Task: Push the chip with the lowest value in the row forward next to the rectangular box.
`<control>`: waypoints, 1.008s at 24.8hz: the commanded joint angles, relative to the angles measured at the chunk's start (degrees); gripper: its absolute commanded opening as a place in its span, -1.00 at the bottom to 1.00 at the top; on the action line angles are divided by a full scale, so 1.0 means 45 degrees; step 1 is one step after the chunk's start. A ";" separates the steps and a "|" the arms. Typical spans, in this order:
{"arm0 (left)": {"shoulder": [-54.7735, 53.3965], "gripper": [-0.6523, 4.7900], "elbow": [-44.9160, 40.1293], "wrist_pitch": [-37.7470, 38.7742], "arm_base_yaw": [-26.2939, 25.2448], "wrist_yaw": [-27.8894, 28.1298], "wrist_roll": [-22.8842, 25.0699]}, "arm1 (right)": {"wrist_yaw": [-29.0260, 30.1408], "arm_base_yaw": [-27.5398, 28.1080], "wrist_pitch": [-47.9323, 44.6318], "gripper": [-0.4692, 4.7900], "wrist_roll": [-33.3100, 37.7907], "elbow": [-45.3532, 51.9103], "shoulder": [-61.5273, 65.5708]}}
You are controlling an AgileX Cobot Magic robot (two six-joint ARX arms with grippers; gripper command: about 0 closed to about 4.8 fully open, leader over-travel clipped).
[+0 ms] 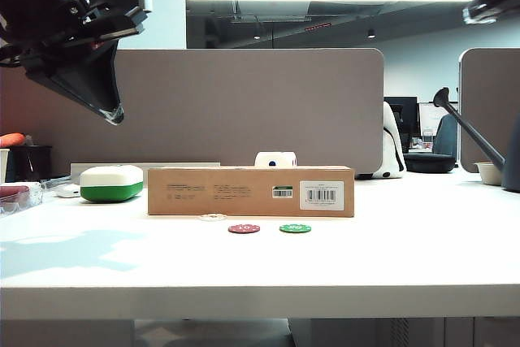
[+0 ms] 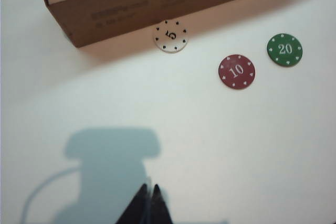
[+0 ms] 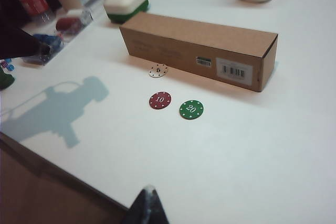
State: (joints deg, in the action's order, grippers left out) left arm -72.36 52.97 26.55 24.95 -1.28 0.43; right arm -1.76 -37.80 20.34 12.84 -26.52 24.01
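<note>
**White 5 chip lying against the box, both arms raised clear**

The white chip (image 2: 170, 36), marked 5, is lying flat on the white table (image 1: 390, 258) just in front of the long face of the rectangular box (image 1: 251, 191), so close that its far edge is touching or all but touching the cardboard. It is sitting toward the end of the box away from the barcode label (image 1: 322, 195). The dark red chip (image 2: 237, 71), marked 10, and the green chip (image 2: 284, 50), marked 20, are lying side by side nearer the table's front edge, apart from the box and from the white chip.

The left gripper (image 2: 149, 190) is hanging high over the table's left part, well above the surface and touching nothing; its two fingertips are pressed together with nothing between them, and its shadow is falling on the table below. The right gripper (image 3: 149, 192) is hovering above the table's front edge, also clear of everything; only its dark tip is showing, and its fingers are closed with nothing between them.

Behind the box, toward the back edge, a white-and-green case (image 1: 111, 183) and a white die (image 1: 275, 159) are sitting.
</note>
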 commanded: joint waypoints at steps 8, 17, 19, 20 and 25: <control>0.1297 -0.78 0.0044 -0.0107 0.0000 0.0000 0.0044 | -0.0248 0.0015 -0.0097 -0.86 0.0180 0.0942 -0.3478; 0.3667 -0.78 0.0044 -0.0107 -0.0665 -0.0063 0.0044 | -0.0248 0.0015 -0.0092 -0.86 0.0180 0.0942 -0.4707; 0.4138 -0.78 0.0044 -0.0107 -0.1234 -0.0058 0.0044 | -0.0243 0.0019 -0.0102 -0.86 0.0180 0.0942 -0.4770; 0.4357 -0.78 0.0044 -0.0102 -0.1530 -0.0058 0.0044 | -0.0243 0.0019 -0.0102 -0.86 0.0180 0.0942 -0.4770; 0.5727 -0.78 0.0044 -0.0102 -0.3866 -0.0034 0.0044 | -0.0243 0.0019 -0.0097 -0.86 0.0180 0.0942 -0.4770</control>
State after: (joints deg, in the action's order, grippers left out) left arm -47.70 52.97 26.70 9.37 -1.48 0.43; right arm -2.85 -37.78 20.84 13.52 -22.02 2.52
